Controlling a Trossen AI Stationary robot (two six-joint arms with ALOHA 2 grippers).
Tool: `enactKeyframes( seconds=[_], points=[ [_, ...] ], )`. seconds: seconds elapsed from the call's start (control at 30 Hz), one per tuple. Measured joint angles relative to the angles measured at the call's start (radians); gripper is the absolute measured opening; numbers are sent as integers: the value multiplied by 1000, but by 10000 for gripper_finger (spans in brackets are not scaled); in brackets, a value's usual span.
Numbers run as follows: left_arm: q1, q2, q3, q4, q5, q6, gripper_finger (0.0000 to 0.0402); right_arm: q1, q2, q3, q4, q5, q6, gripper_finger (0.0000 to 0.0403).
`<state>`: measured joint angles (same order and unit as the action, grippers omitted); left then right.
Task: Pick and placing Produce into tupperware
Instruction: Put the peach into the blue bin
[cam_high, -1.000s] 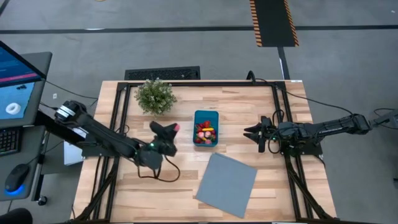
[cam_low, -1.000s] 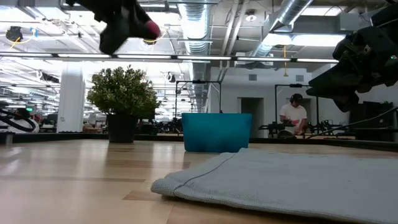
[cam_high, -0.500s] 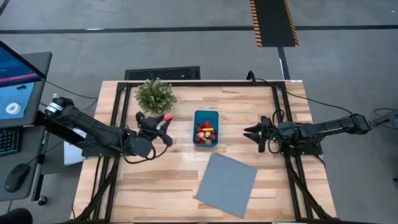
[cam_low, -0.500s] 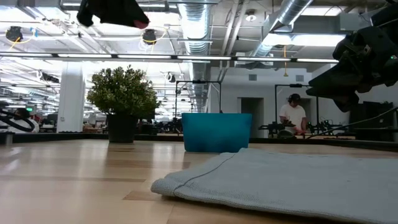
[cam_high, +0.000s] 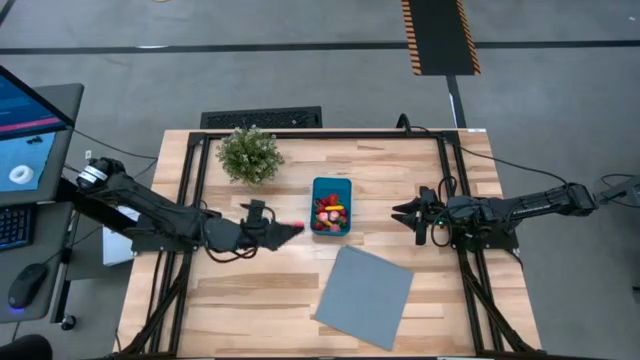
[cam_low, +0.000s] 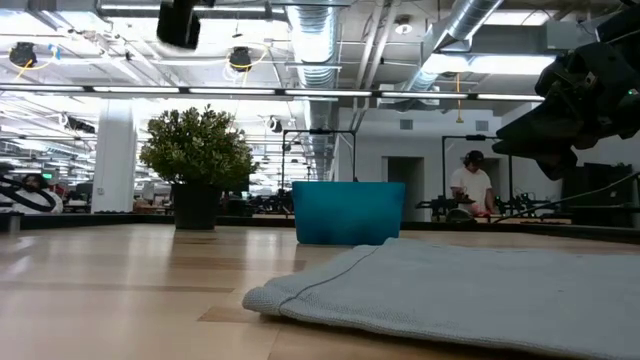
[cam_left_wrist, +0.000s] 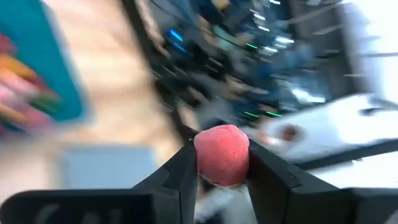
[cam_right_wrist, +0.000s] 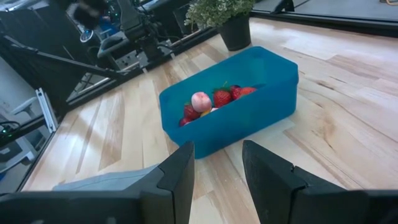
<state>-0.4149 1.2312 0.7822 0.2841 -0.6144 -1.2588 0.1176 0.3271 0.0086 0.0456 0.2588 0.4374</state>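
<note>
Item: pink round produce, clamped in left gripper jaws beside tupperware. I carry it over the tub before releasing. Right gripper: jaws apart, waiting.

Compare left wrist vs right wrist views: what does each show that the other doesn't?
Left wrist only: the left gripper shut on a pink fruit.
Right wrist only: the right gripper open and empty, and the potted plant.
Both: part of the grey sheet, and the teal tub with produce inside, on the wooden table; it is blurred at the left wrist picture's edge.
</note>
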Motion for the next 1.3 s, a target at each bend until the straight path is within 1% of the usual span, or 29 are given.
enactKeyframes(
  seconds=[0.07, 0.13, 0.2, 0.27, 0.37, 0.47, 0.53, 0.73, 0.8, 0.87, 0.97, 1.03, 1.07, 1.13, 1.2, 1.27, 1.3],
  points=[
    [0, 0, 0, 83, 77, -56, 105, 0, 0, 0, 0, 0, 0, 159],
    [-1, 0, 0, 139, 127, -91, 109, 0, 0, 0, 0, 0, 0, 159],
    [0, 0, 0, 206, 188, -94, 111, 0, 0, 0, 0, 0, 0, 159],
    [0, -1, 7, 249, 205, -73, 111, 0, 0, 0, 0, 0, 0, 159],
    [2, -1, 18, 247, 197, 46, 110, 0, 0, 0, 0, 0, 0, 159],
    [38, -1, 29, 247, 222, 183, 108, 0, 0, 0, 0, 0, 0, 159],
    [84, -1, 34, 243, 261, 275, 108, 0, 0, 0, 0, 0, 0, 159],
    [241, -1, 41, 238, 431, 599, 108, 0, 0, 0, 0, 0, 0, 159],
    [294, -1, 42, 209, 463, 691, 108, 0, 0, 0, 0, 0, 0, 159],
    [349, -1, 42, 157, 465, 726, 108, 0, 0, 0, 0, 0, 0, 159],
    [433, 13, 42, 46, 432, 720, 108, 0, 0, 0, 0, 0, 0, 159],
    [488, 25, 42, -54, 428, 705, 108, 0, 0, 0, 0, 0, 0, 159],
    [513, 38, 42, -68, 440, 703, 108, 0, 0, 0, 0, 0, 0, 159],
    [563, 52, 42, -105, 503, 717, 108, 0, 0, 0, 0, 0, 0, 159],
    [599, 71, 44, -98, 586, 757, 108, 0, 0, 0, 0, 0, 0, 159],
    [624, 98, 67, -151, 667, 793, 108, 0, 0, 0, 0, 0, 0, 159],
    [633, 114, 86, -202, 692, 807, 108, 0, 0, 0, 0, 0, 0, 159]
  ],
)
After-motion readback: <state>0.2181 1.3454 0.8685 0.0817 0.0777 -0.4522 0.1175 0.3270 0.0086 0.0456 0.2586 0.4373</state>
